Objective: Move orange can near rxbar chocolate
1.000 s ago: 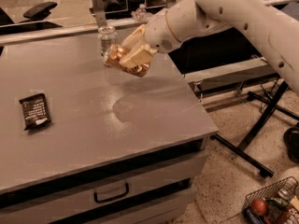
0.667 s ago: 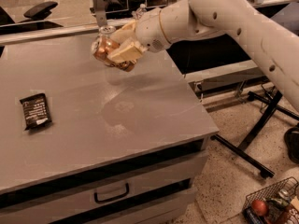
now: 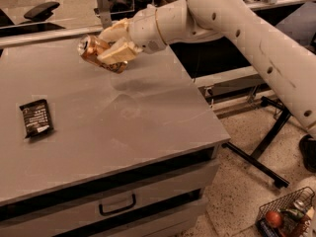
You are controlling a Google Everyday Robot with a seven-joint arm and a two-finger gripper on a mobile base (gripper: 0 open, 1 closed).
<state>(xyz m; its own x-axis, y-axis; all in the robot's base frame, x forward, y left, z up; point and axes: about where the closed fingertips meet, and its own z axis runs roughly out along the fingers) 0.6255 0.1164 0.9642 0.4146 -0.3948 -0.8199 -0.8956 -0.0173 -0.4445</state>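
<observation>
We see our pincer (image 3: 106, 45) pinching the orange can (image 3: 89, 49), tilted on its side in the air above the far part of the desk (image 3: 153, 117). The rxbar chocolate (image 3: 36, 117) lies flat well apart, near the desk's left edge

Dim, warm light from above falls on the grey table (image 3: 163, 132); the gripper (image 3: 102, 47), clasping the glinting orange can (image 3: 90, 51) over the far side, throws a soft shadow below.
</observation>
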